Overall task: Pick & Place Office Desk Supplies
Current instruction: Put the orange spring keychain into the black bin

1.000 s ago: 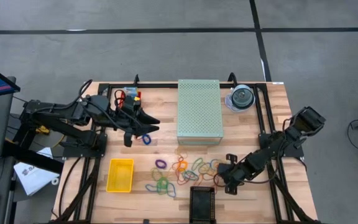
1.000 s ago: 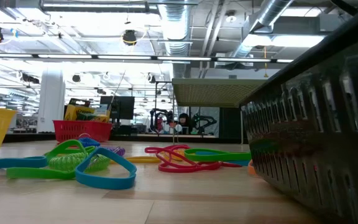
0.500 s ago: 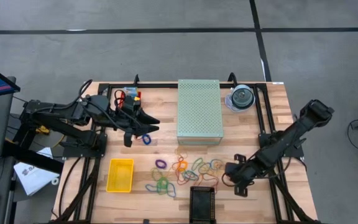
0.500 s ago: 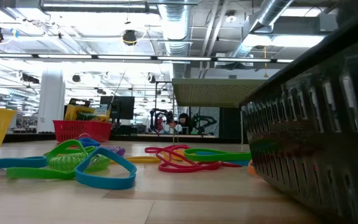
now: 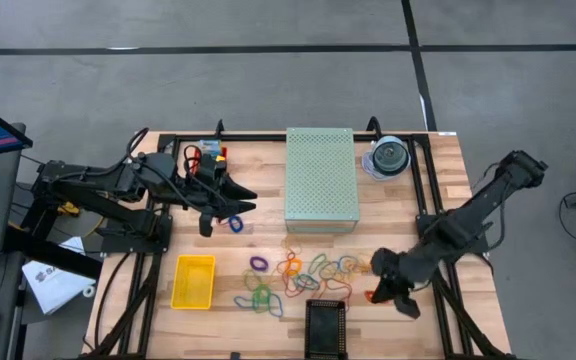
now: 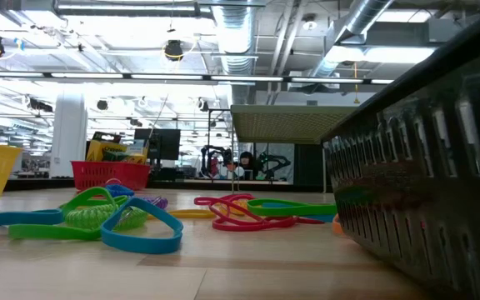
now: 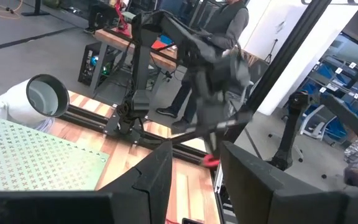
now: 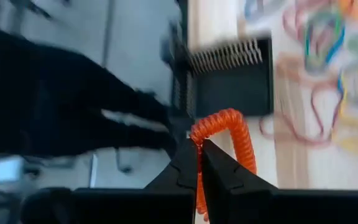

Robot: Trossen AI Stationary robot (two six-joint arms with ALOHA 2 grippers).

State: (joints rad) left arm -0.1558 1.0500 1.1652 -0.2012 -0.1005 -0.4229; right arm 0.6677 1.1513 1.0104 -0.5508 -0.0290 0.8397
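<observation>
Coloured rubber-band loops (image 5: 298,275) lie scattered on the wooden table between the yellow basket and my right gripper; the low view shows them flat on the wood (image 6: 107,218). One blue loop (image 5: 234,222) lies apart, near my left gripper. Crayon boxes stand in a small red basket (image 5: 206,158). My right gripper (image 5: 383,290) is near the table's near right part, shut on an orange coiled loop (image 8: 229,134). My left gripper (image 5: 240,198) hovers open beside the red basket, pointing toward the table's right. My right gripper pinches the orange coiled loop between its two fingertips at one spot of the coil (image 8: 196,138). The rest of the coil curves out beyond the fingers and hangs free of the table (image 5: 371,295).
A pale green perforated box (image 5: 320,178) stands at the far middle, a clear disc case (image 5: 389,157) to its right. A yellow basket (image 5: 193,281) sits near left. A black slotted basket (image 5: 326,325) sits at the near edge, filling the low view's right (image 6: 423,167).
My right gripper has moved from the right end of the band pile toward the table's right and near edge, turning as its arm swung outward. It now carries the orange coiled loop clear of the pile.
</observation>
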